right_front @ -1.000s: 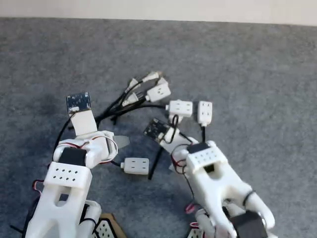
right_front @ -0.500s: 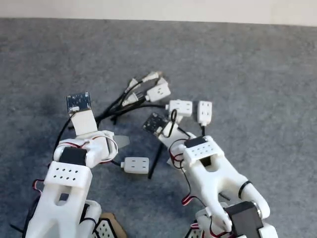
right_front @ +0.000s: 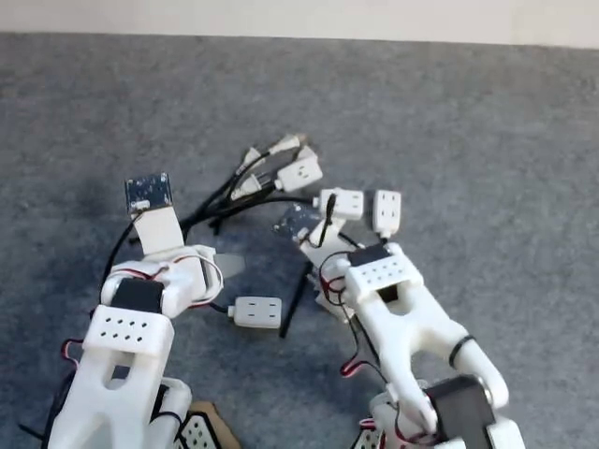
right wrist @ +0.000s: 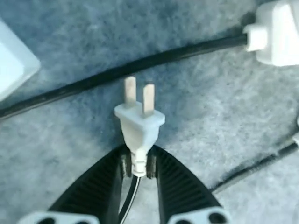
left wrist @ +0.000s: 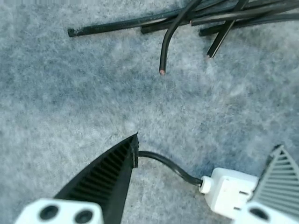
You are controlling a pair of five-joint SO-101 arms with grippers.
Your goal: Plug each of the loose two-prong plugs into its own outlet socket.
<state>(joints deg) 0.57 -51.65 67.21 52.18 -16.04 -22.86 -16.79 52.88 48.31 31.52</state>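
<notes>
High view first: the desk [right_front: 487, 122] is covered in fuzzy grey carpet-type stuff, and both arms are chunky white plastic. The left arm [right_front: 131, 327] sits on the left, with a boxy white socket block [right_front: 257, 311] lying just beside its front end and a thin black lead running out of it. The right arm [right_front: 398, 299] comes in from the lower right, and its front end is near a pair of blocky white sockets [right_front: 363, 207]. Further back there's a tangle of thin black cords [right_front: 220, 201] with a third socket [right_front: 301, 173] and a few small loose plugs [right_front: 271, 150] fanned out at the far end.

Left wrist view: the left hand [left wrist: 208, 142] is spread wide with nothing between the fingers. One finger is black and ribbed, the other is a grey finger [left wrist: 275, 179], also ribbed. The socket block, glossy with rounded corners, sits right up against the grey one; can't tell if they actually touch. Its lead curls over towards the black fingertip.

Right wrist view: the right hand [right wrist: 138, 161] is pinched narrow on a white plug [right wrist: 139, 122], gripping the ribbed neck where the wire comes out. The two flat prongs point away from the hand, towards a black cord [right wrist: 140, 65] lying across the carpet just beyond them.
</notes>
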